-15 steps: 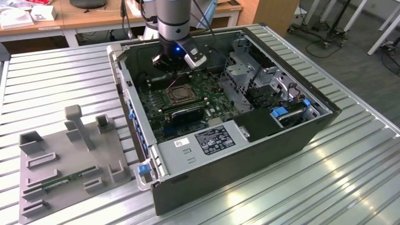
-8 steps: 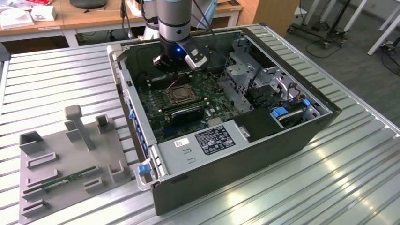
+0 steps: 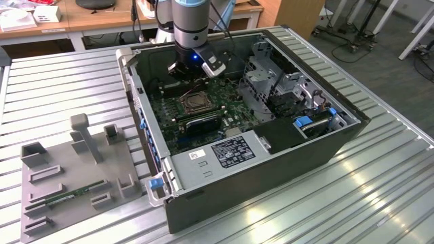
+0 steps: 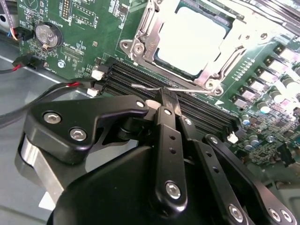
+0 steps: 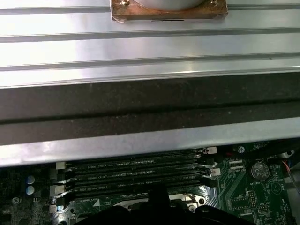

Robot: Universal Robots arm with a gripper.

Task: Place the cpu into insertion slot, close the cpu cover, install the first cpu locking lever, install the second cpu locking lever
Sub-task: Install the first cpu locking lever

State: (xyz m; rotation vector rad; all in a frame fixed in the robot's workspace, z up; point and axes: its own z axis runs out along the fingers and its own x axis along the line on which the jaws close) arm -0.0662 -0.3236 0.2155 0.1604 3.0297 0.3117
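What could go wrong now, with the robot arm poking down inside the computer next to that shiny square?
The end effector has its tip at the thin wire locking lever beside the cpu cover. The wire is slim, so it might slip off the tip and spring back. The tip also sits just over the black memory slots, so a push too far might scrape them.

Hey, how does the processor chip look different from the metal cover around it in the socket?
The chip is a solid, plain pale square; the cover is a frame with an open middle. The chip fills the centre, while the cover runs around its edges. The chip's face is smooth; the cover has screws at its corners. Both are silvery metal on the green board.
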